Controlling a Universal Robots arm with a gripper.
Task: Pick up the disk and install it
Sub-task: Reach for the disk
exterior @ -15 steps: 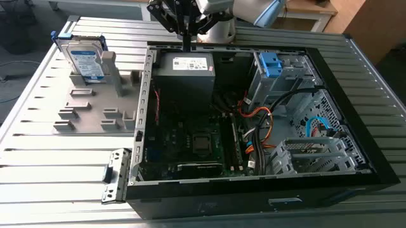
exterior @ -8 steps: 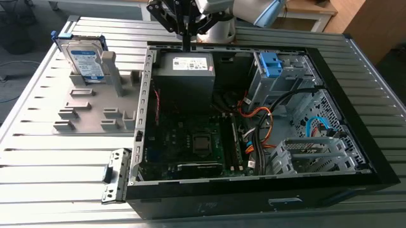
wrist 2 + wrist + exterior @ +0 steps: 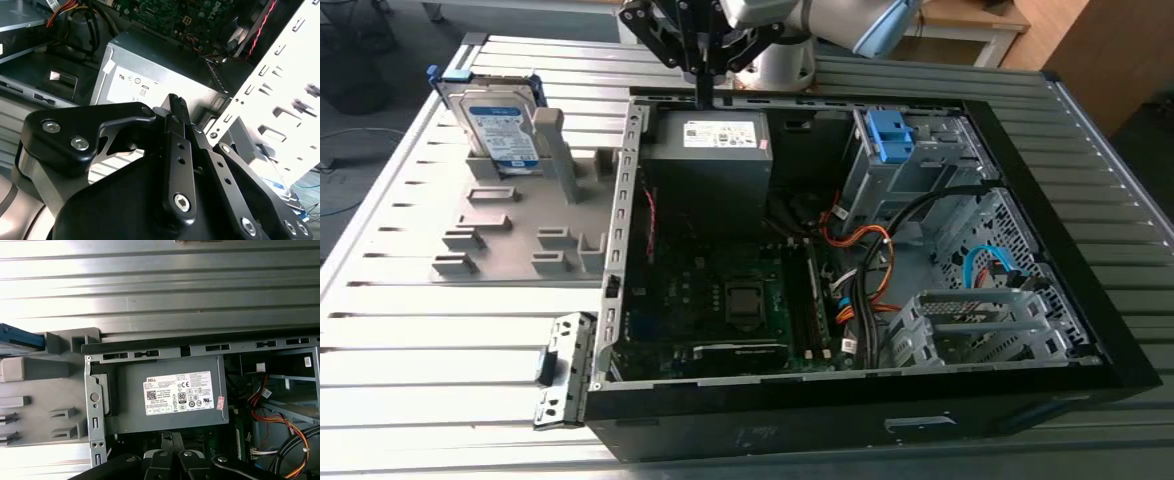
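Gripper apart from blue-railed silver disk

The gripper is matte black, its flat linkage bars joined by silver screws; the arm is pale grey.

A slatted metal worktable spans the scene, brightly lit. Grey floor lies at the exterior view's left, wooden furniture at its upper right.
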